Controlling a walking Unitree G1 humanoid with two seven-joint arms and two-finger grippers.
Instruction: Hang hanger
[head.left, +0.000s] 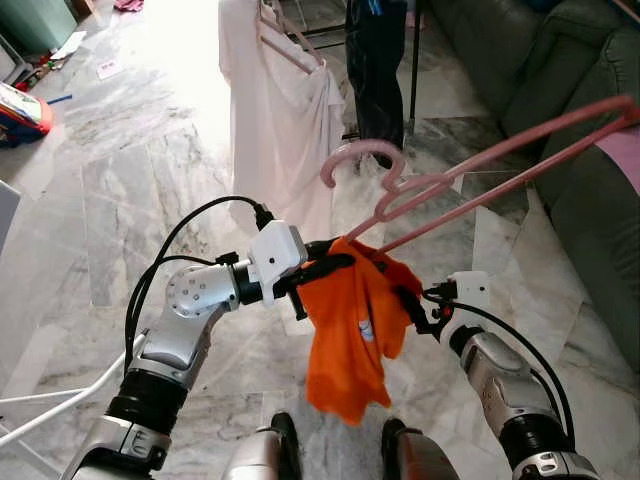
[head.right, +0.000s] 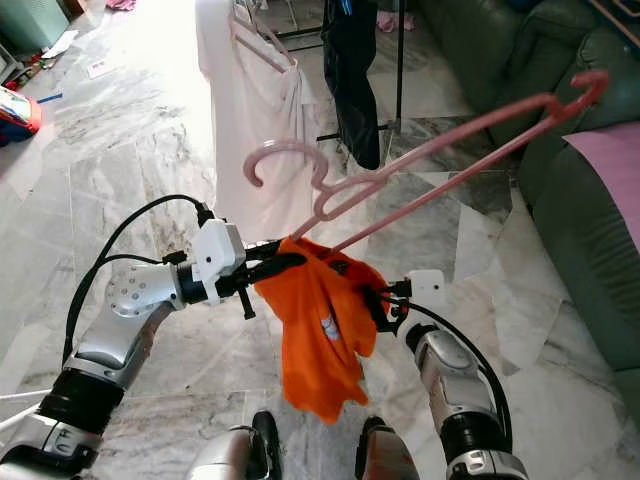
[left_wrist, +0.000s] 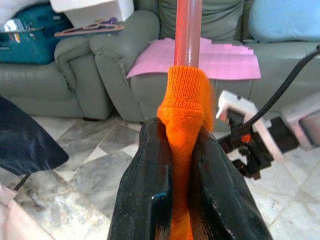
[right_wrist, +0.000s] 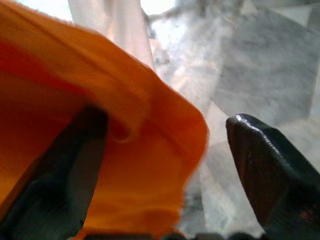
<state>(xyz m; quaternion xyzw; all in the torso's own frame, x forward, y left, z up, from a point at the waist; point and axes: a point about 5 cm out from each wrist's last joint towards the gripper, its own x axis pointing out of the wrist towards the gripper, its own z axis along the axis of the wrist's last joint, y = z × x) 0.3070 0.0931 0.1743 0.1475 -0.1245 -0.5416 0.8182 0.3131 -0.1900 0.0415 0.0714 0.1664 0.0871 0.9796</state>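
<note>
A pink hanger (head.left: 360, 146) is held tilted in front of me, its hook pointing toward the clothes rack. An orange garment (head.left: 350, 330) hangs bunched over its near end. My left gripper (head.left: 335, 265) is shut on the orange cloth where it wraps the hanger's bar; in the left wrist view the left gripper (left_wrist: 179, 131) pinches the cloth, with the pink bar coming out beyond it. My right gripper (head.left: 410, 300) is at the garment's other side. In the right wrist view the right gripper (right_wrist: 167, 120) is open, with a fold of orange cloth between its fingers.
Ahead stands a clothes rack pole (head.left: 414, 60) with a white garment (head.left: 280, 110) on a hanger and a dark garment (head.left: 378, 70). A green sofa (head.left: 590, 200) with a pink cloth (head.left: 625, 150) lines the right side. Toys (head.left: 20, 110) lie far left on the marble floor.
</note>
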